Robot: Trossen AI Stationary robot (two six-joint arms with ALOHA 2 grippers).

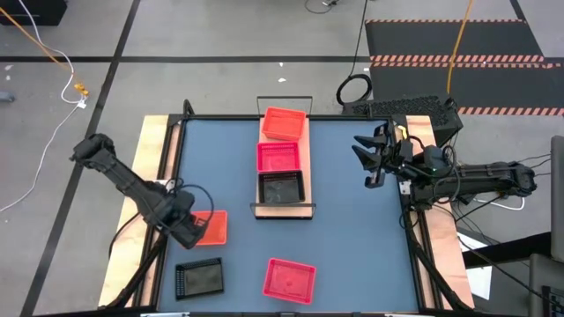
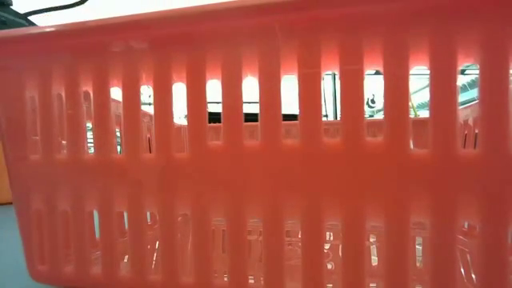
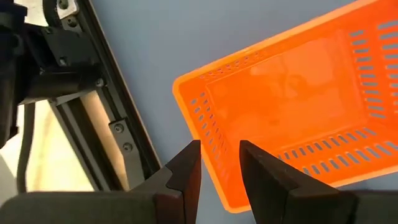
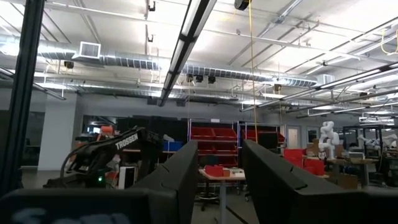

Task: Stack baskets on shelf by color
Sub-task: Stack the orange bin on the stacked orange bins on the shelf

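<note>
Left wrist view: tool (image 3: 219, 163) astride basket (image 3: 298, 106) rim

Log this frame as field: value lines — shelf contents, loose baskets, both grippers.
shelf: light-wood shelf board holds three plastic mesh baskets in a row: orange-red basket, pink basket, black basket
loose: orange basket, second black basket, second pink basket on the blue tabletop
left gripper: open, at the orange basket's wall
right gripper: open, raised at the table's right edge
</note>
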